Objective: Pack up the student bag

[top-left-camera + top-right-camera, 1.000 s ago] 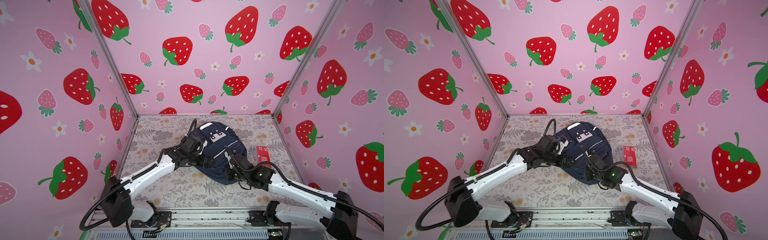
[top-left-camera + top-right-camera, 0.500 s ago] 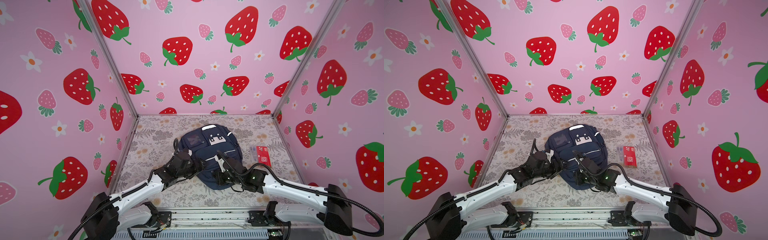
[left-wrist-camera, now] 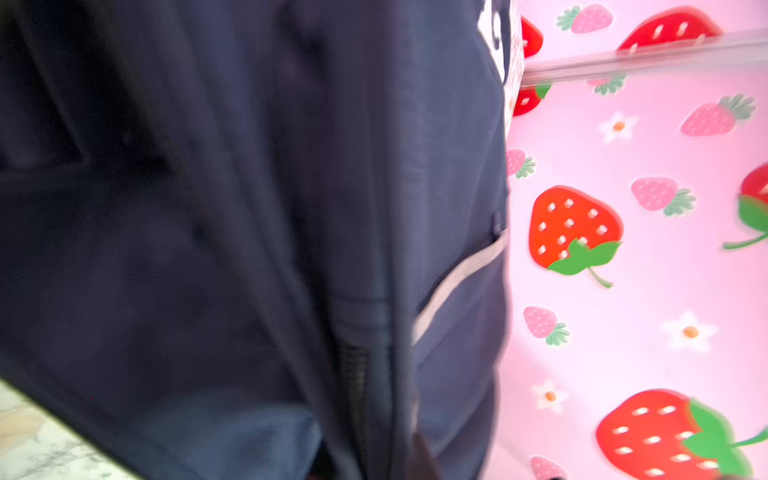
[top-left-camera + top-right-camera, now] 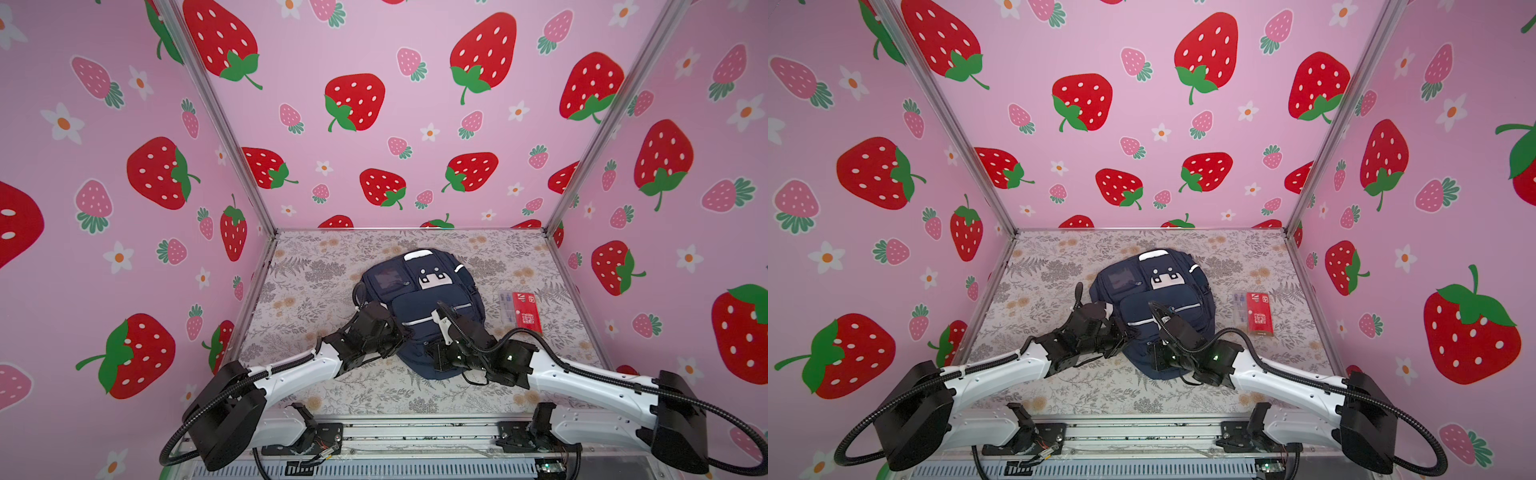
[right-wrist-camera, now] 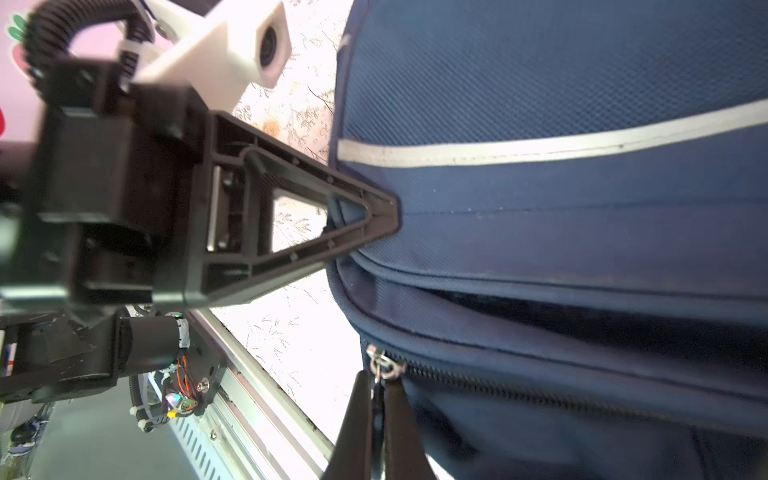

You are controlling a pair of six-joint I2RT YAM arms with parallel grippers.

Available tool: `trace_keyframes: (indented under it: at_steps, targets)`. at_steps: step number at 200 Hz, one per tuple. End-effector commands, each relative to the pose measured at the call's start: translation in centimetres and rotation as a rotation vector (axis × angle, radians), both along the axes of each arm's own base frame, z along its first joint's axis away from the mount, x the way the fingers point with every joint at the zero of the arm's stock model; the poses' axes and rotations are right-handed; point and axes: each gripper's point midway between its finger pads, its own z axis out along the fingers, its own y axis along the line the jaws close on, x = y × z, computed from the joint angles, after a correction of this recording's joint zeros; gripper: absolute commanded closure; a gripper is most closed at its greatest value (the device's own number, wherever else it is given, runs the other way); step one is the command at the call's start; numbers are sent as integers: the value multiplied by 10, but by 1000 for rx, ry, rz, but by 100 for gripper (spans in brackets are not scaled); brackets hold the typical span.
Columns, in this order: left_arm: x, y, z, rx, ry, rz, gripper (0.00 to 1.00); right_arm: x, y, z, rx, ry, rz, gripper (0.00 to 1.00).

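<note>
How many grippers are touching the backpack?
2. The left gripper presses the student bag on its left side; the right gripper is shut on a zipper pull at its near edge.

Pink strawberry-print walls [image 4: 291, 62]; grey floral tabletop [image 4: 316, 291]; aluminium corner posts [image 4: 227, 137].

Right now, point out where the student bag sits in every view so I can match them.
Both top views: student bag lies on the floral table, just below picture centre.
Left wrist: its blurred navy fabric fills most of the picture.
Right wrist: it fills over half; right end effector pinches its zipper pull.
Shared landmark: the bag's silver stripes.
</note>
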Motion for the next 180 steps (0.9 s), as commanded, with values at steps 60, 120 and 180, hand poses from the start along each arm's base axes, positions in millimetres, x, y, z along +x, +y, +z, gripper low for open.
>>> trace_keyframes:
  at_steps: [60,120,180]
  targets:
    - [30,85,23,268,-120,20,100,32,-60,-10,-227,-69,-219,100]
    - [56,178,23,321,-84,209,100,71,-124,-26,-212,-16,-399,100]
    - [40,170,59,365,-143,145,30,33,-26,2,12,-19,-81,100]
